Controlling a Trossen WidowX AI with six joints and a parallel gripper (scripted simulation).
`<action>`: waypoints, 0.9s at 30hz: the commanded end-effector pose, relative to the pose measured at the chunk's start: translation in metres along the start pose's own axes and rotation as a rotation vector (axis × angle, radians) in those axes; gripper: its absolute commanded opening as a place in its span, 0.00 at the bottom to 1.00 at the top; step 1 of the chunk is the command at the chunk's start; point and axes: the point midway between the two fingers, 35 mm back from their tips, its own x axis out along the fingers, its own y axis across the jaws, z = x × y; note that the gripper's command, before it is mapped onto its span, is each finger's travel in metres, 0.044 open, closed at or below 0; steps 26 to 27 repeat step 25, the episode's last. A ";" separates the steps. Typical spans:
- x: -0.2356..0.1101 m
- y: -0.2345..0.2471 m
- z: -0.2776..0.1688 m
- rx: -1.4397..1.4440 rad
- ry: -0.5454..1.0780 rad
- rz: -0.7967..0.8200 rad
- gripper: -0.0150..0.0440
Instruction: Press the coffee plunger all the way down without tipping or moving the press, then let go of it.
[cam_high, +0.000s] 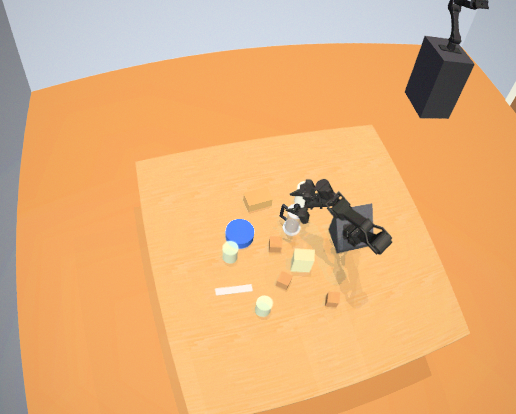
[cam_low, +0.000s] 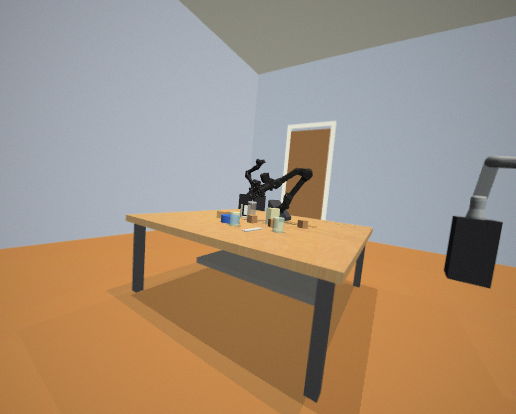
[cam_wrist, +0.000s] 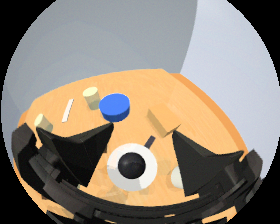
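Note:
The coffee press (cam_high: 291, 225) (cam_low: 252, 209) stands upright on the table, a clear grey body with a white base rim in the top and exterior views. In the wrist view its white round top shows from above, with the black plunger knob (cam_wrist: 131, 165) over its middle. A dark handle (cam_wrist: 150, 142) sticks out from its side. My gripper (cam_high: 292, 203) (cam_wrist: 143, 130) is open above the press. The knob lies between the spread fingers in the wrist view, with visible space on both sides. No stem shows below the knob from above, and the knob's height over the lid cannot be judged.
A white object (cam_low: 244, 210) (cam_wrist: 177, 177) stands close beside the press. A tan block (cam_high: 257, 200), blue disc (cam_high: 240, 231) (cam_wrist: 114, 106), brown cube (cam_high: 275, 244) and pale yellow block (cam_high: 303, 260) surround it. Two pale cylinders (cam_high: 230, 252) (cam_high: 264, 306) and a white strip (cam_high: 233, 289) are farther off.

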 end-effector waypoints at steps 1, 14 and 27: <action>0.000 -0.001 0.000 -0.002 0.001 -0.004 1.00; -0.067 0.006 0.050 0.006 0.020 0.005 1.00; -0.068 0.006 0.050 0.006 0.020 0.006 1.00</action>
